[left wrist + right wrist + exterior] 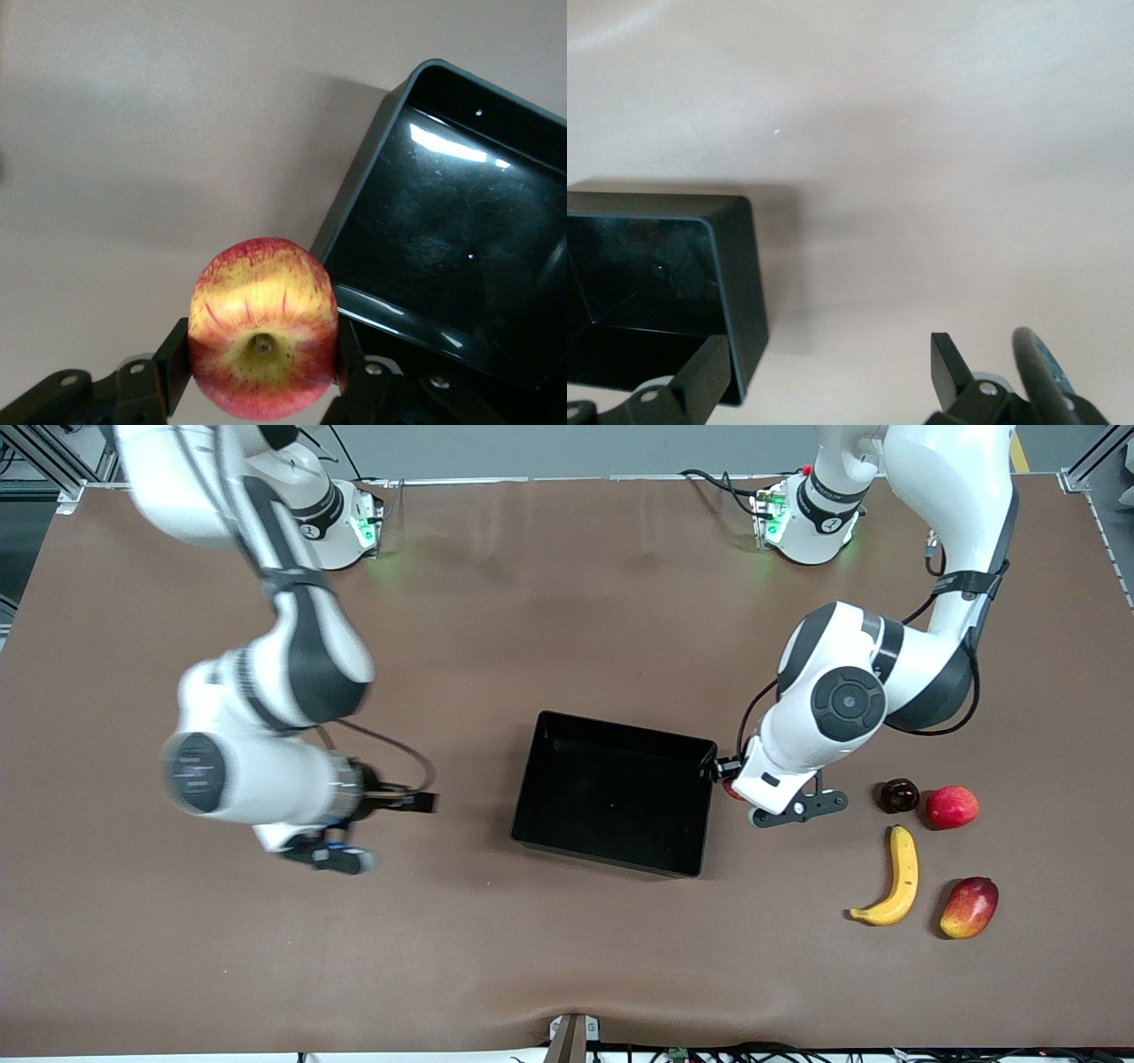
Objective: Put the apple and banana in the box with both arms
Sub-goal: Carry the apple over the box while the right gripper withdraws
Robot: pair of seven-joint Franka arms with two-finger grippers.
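The apple [263,341], red with yellow streaks and a pale stem dimple, sits between the fingers of my left gripper [263,372], which is shut on it. In the front view only a red sliver of the apple [732,789] shows under the left gripper [733,779], just outside the wall of the black box [616,793] at the left arm's end. The box [461,239] holds nothing. The yellow banana [898,878] lies on the table toward the left arm's end. My right gripper [418,802] hangs open over bare table beside the box [740,266], with nothing between its fingers [709,372].
Near the banana lie a red-yellow mango [968,906], a smooth red round fruit [951,807] and a small dark fruit [898,795]. The brown table [567,602] spreads wide around the box.
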